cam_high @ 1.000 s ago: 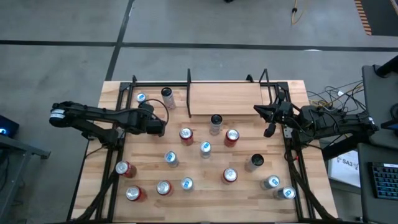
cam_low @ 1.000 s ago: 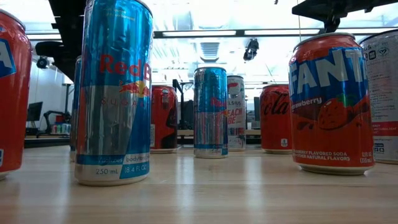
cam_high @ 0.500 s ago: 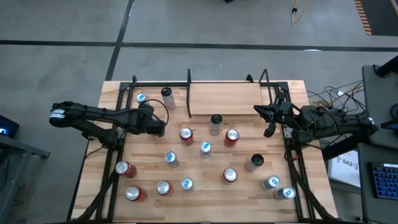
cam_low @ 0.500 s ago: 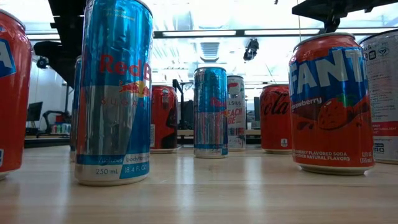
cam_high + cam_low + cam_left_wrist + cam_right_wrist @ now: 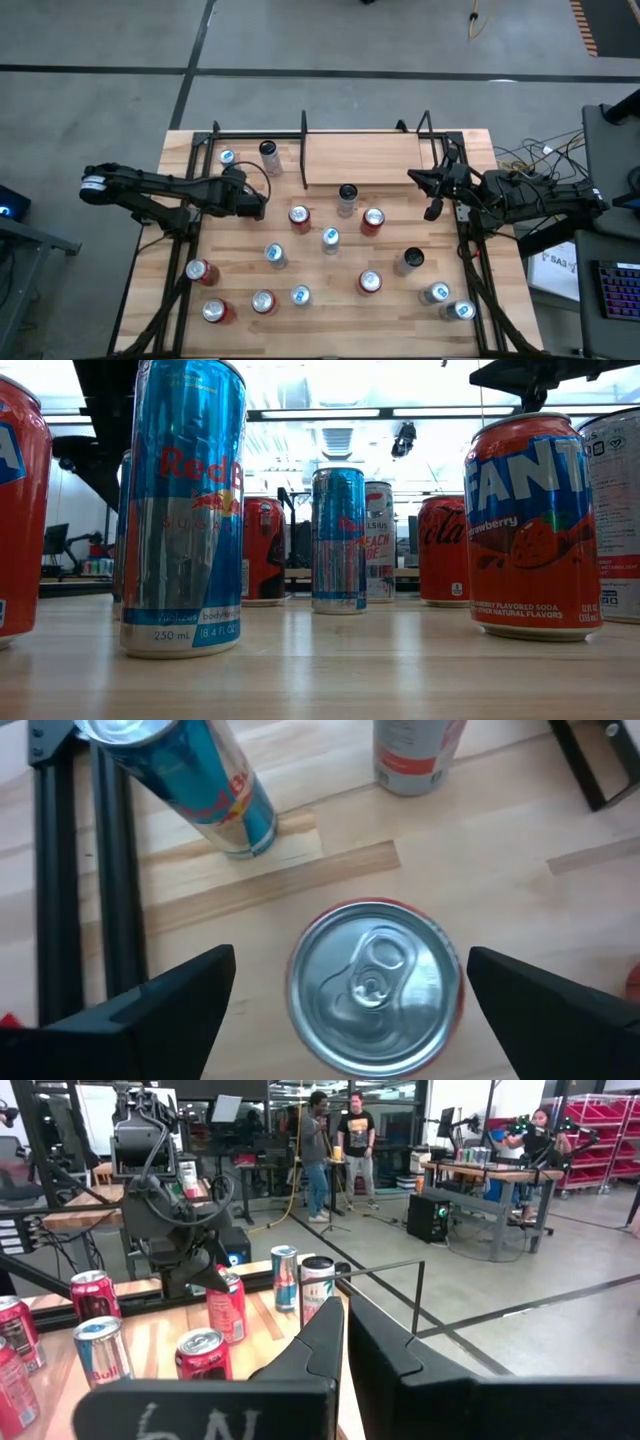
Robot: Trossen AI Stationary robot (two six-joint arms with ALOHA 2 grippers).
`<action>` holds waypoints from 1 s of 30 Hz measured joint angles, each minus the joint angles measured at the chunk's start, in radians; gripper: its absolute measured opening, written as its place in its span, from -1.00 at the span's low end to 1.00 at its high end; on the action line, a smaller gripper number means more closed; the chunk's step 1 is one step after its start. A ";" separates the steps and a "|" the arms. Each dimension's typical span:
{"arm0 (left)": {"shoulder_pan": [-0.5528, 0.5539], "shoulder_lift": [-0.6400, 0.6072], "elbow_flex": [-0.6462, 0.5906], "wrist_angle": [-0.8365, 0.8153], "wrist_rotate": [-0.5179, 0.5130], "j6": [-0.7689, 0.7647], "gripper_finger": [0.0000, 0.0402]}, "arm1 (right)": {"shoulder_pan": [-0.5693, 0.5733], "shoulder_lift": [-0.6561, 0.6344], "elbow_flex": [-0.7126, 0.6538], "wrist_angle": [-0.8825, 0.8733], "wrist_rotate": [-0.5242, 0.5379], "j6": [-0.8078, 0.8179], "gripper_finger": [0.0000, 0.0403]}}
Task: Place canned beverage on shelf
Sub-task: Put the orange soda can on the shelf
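My left gripper [image 5: 351, 958] is open and points steeply down over a red can with a silver top [image 5: 375, 988]. Its fingers stand on either side of the can's top with a gap on each side. The can stands upright on the table; in the high view my left gripper [image 5: 256, 203] hides it. The shelf [image 5: 365, 160], a light board with black side rails, lies at the table's far middle. My right gripper [image 5: 341, 1342] is shut and empty, held level above the table's right side [image 5: 420, 182].
Several upright cans stand across the table, among them a blue one [image 5: 200, 780] and a white one [image 5: 415, 755] just beyond the red can, and a dark-topped one [image 5: 347, 194] at the shelf's near edge. A black frame [image 5: 205, 140] rims the table. People stand in the room beyond.
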 joint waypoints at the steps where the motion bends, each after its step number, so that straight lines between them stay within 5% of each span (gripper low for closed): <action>1: 0.000 0.000 -0.004 0.010 0.000 0.000 0.91 | 0.000 0.000 0.000 -0.003 0.000 0.000 -0.95; 11: 0.000 0.000 -0.064 0.076 0.000 -0.010 0.88 | 0.000 0.000 0.000 -0.006 0.000 0.000 -0.95; 24: -0.006 0.000 -0.129 0.168 -0.008 -0.011 0.43 | 0.000 0.000 0.000 -0.007 0.000 0.000 -0.95; 30: -0.011 0.000 -0.129 0.165 -0.010 -0.010 0.42 | 0.000 0.000 0.000 -0.009 0.000 0.009 -0.95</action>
